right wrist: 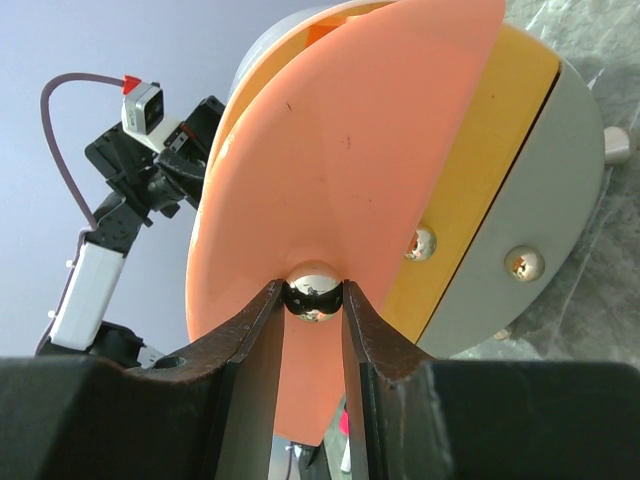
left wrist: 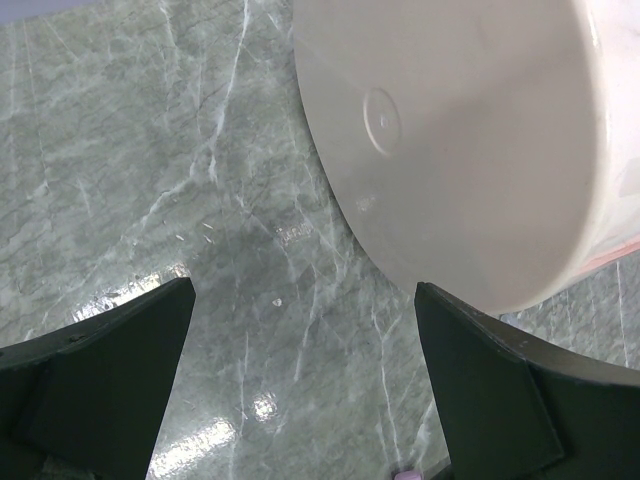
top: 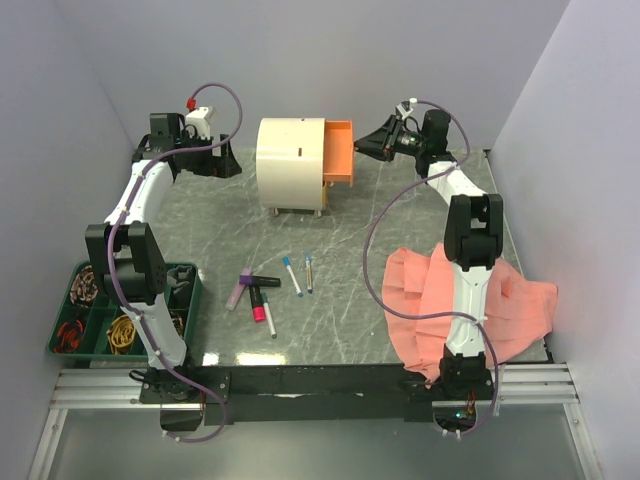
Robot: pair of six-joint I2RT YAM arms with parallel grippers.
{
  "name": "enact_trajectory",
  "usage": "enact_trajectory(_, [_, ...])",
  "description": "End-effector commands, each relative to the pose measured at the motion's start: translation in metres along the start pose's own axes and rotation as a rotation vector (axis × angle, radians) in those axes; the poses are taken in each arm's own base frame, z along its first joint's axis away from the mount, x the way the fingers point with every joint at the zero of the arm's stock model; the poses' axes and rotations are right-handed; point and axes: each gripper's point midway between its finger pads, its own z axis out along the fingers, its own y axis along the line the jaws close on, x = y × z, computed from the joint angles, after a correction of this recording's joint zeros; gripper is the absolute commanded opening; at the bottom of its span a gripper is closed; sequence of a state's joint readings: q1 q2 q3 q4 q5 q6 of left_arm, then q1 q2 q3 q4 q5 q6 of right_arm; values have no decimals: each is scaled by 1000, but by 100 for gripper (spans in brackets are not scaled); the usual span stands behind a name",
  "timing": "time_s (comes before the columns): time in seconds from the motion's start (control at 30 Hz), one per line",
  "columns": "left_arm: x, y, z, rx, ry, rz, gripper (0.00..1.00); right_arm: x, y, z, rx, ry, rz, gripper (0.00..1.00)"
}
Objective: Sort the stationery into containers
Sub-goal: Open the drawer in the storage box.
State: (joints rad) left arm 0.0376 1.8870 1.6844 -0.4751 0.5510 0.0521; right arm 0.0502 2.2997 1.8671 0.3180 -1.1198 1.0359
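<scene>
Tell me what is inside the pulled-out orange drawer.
From above, the orange drawer shows only bare orange surfaces, with no contents visible. Its rear is hidden inside the cream cabinet, and the right end effector, shut on its knob, faces only the front panel.

The cabinet [top: 290, 163] stands on the worktop [top: 400, 340] near the middle of its far edge. One drawer [top: 338, 153] juts out of the cabinet's right face. The right claw [top: 362, 143] sits just right of that drawer, its fingers pinching the knob [right wrist: 313, 293] on the drawer front. The left claw [top: 232, 165] hangs left of the cabinet with its fingers spread wide, apart from the cabinet's left face. In front of the cabinet, around the middle of the worktop, lie four markers [top: 262, 300], with two pens [top: 291, 276] just to their right. A tray [top: 60, 330] sits at the near left corner. A cloth [top: 430, 290] covers the near right corner and overhangs the right edge.
</scene>
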Motion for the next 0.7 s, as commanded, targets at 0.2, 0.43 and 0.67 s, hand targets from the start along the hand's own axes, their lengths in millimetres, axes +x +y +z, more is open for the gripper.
enact_trajectory(0.2, [-23, -5, -7, 1, -65, 47, 100, -14, 21, -25, 5, -42, -70, 19])
enact_trajectory(0.43, [-23, -5, -6, 1, -67, 42, 100, -15, 19, -25, 10, -45, -64, 20])
enact_trajectory(0.67, [-24, -3, -8, -13, -69, 47, 100, -17, 20, -26, 9, -49, -71, 20])
